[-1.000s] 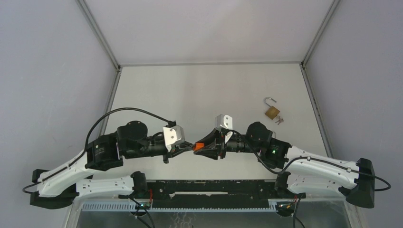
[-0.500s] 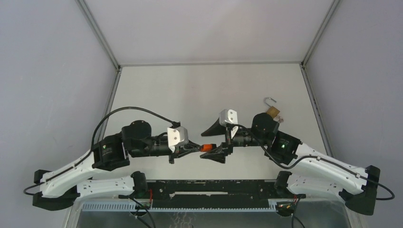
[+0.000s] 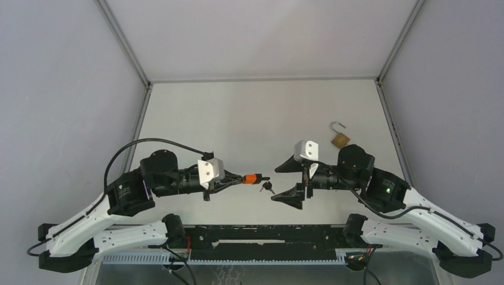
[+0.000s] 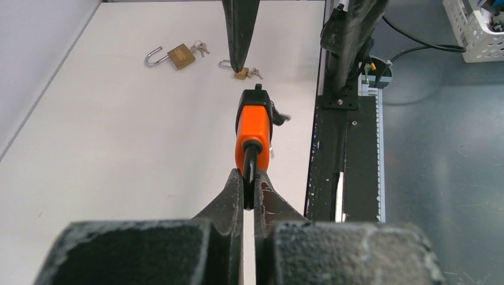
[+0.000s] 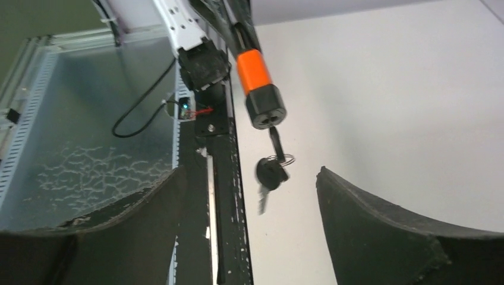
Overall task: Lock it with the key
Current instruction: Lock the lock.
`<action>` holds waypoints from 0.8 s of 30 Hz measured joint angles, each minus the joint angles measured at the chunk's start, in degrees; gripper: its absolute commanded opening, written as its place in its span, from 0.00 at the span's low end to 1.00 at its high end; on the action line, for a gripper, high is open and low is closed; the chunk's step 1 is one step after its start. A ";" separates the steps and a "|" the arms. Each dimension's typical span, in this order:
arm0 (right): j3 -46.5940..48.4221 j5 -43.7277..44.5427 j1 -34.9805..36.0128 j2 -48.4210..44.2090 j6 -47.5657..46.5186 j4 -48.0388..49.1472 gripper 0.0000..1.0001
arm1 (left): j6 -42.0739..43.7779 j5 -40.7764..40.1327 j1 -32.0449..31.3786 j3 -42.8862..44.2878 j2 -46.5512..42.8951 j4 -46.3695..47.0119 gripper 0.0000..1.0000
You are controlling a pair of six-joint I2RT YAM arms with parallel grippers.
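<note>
Brass padlock (image 3: pixel 340 141) lay far right on white table (image 3: pixel 238 119), shackle open, spare keys (image 4: pixel 199 47) touching it. Smaller brass padlock (image 4: pixel 241 73) sat nearby. Black rail (image 3: pixel 267 234) ran along near edge. White basket (image 4: pixel 475 35) stood off table.

Both arms wear white shells along their long links and round black housings at the joints; the left arm (image 3: pixel 89 217) and the right arm (image 3: pixel 428 217) match. A black cable (image 3: pixel 151 141) arcs in a loop above the left arm, and a thinner cable (image 3: pixel 383 217) trails along the right. Each wrist carries a silver-grey camera block (image 3: pixel 211 169), the right one (image 3: pixel 306 150) marked with small dark dots. A green light (image 3: pixel 388 190) glows on the right arm's black housing. The jaws are black, tapered wedges with a grainy, scuffed surface.
</note>
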 measured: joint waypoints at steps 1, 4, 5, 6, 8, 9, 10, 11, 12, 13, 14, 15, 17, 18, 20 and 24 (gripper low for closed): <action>0.39 1.86 0.61 0.52 -0.22 -1.07 0.68 | 0.00 0.04 0.00 -0.28 -0.15 -0.02 0.00; 2.05 5.75 2.29 2.91 -1.53 -3.30 0.65 | -0.04 0.50 0.00 -0.72 -0.39 -0.02 0.00; 2.86 6.84 2.58 3.89 -1.84 -3.85 0.66 | -0.04 0.79 0.00 -0.92 -0.39 -0.02 0.00; 3.61 7.76 2.73 5.07 -2.32 -4.13 0.65 | -0.04 0.94 0.00 -1.09 -0.37 -0.04 0.00; 4.52 8.74 2.73 6.49 -3.34 -4.37 0.59 | -0.07 1.14 0.00 -1.27 -0.35 -0.07 0.00; 5.01 9.14 2.73 6.95 -4.02 -4.48 0.54 | -0.09 1.20 0.00 -1.29 -0.28 -0.04 0.00; 5.60 9.40 2.73 7.39 -4.55 -4.66 0.52 | -0.09 1.31 0.00 -1.29 -0.07 -0.07 0.00; 5.97 9.55 2.73 7.63 -5.09 -4.70 0.50 | -0.09 1.36 0.00 -1.29 0.02 -0.04 0.00; 6.45 9.55 2.73 7.93 -5.60 -4.72 0.49 | -0.11 1.38 0.00 -1.29 0.07 -0.04 0.00; 6.91 9.49 2.73 8.20 -5.90 -4.83 0.49 | -0.11 1.42 0.00 -1.29 0.07 -0.04 0.00; 7.45 9.49 2.73 8.63 -6.47 -5.16 0.48 | -0.11 1.49 0.00 -1.29 0.07 -0.04 0.00; 7.76 9.38 2.73 8.94 -6.86 -5.51 0.49 | -0.11 1.49 0.00 -1.29 0.04 -0.04 0.00; 7.93 8.98 2.75 9.40 -7.48 -6.27 0.50 | -0.11 1.51 0.00 -1.29 0.07 -0.02 0.00; 7.93 8.68 2.73 9.57 -7.89 -7.02 0.50 | -0.11 1.51 0.00 -1.29 0.07 -0.04 0.00; 7.93 7.96 2.71 9.77 -8.46 -8.37 0.51 | -0.11 1.53 0.00 -1.29 0.07 -0.02 0.00; 7.93 6.27 2.64 9.84 -9.44 -10.23 0.46 | -0.11 1.79 0.00 -1.29 0.07 -0.02 0.00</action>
